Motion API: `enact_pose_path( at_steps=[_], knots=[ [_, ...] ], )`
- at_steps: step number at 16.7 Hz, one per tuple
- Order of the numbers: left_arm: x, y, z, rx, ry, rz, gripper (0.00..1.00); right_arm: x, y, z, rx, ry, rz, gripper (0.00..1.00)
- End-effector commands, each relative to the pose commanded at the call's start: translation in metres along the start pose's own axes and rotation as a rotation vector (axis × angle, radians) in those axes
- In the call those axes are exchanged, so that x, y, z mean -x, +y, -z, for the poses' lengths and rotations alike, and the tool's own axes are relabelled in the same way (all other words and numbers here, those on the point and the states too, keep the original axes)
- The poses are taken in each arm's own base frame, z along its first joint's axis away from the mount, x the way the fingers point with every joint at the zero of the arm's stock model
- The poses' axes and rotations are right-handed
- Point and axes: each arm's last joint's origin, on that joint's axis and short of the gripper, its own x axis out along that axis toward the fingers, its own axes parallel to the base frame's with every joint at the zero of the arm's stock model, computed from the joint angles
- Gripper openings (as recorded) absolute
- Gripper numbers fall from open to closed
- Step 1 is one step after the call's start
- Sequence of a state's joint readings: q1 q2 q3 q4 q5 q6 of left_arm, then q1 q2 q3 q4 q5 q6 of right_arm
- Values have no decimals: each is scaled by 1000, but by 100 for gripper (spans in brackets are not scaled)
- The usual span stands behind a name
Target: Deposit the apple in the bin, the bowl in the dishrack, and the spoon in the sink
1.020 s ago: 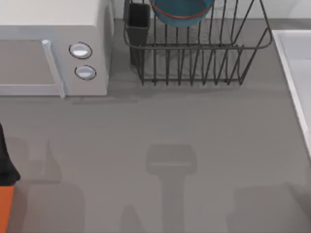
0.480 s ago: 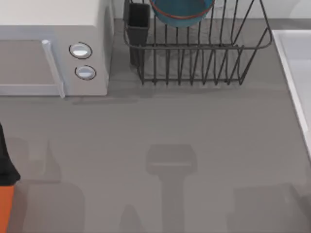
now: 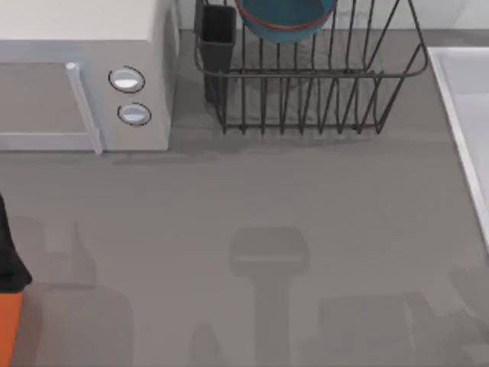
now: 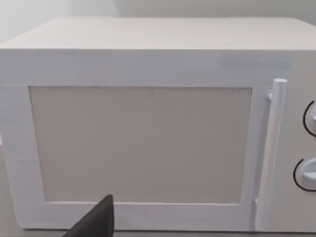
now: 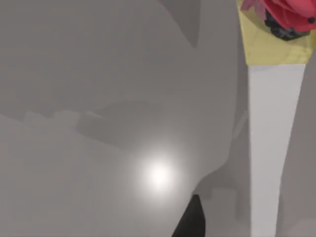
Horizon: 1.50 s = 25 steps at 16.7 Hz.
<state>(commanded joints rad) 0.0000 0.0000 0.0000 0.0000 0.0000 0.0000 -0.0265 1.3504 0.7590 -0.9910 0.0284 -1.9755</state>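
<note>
One job looks done: the round teal-blue bowl with the orange-red rim band [image 3: 284, 19] sits in the black wire dishrack [image 3: 306, 99]. A long white-handled spoon [image 5: 271, 148] lies lengthwise just beside the right gripper [image 5: 192, 219], on the pale sink's [image 3: 466, 99] side. The left gripper [image 4: 98, 223] faces the white microwave [image 4: 148, 138]. Neither gripper's opening can be told.

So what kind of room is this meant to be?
Probably a simulated kitchen counter: a white microwave with two knobs, a black wire dishrack holding a teal bowl, and a sink at the right.
</note>
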Motion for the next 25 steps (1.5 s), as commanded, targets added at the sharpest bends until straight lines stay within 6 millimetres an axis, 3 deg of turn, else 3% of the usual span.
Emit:
enact_pose_path(
  at_steps=[5, 10, 13, 17, 25],
  knots=[
    [0, 0, 0, 0, 0, 0, 100, 42, 6, -1, -10, 8, 20, 0],
    [0, 0, 0, 0, 0, 0, 100, 42, 6, -1, -11, 7, 17, 0],
    [0, 0, 0, 0, 0, 0, 100, 46, -6, 4, -3, -1, -4, 0],
    [0, 0, 0, 0, 0, 0, 100, 61, -49, 27, 20, -22, -55, 0],
    [0, 0, 0, 0, 0, 0, 100, 90, -182, 105, 44, -4, -20, 0]
  ],
)
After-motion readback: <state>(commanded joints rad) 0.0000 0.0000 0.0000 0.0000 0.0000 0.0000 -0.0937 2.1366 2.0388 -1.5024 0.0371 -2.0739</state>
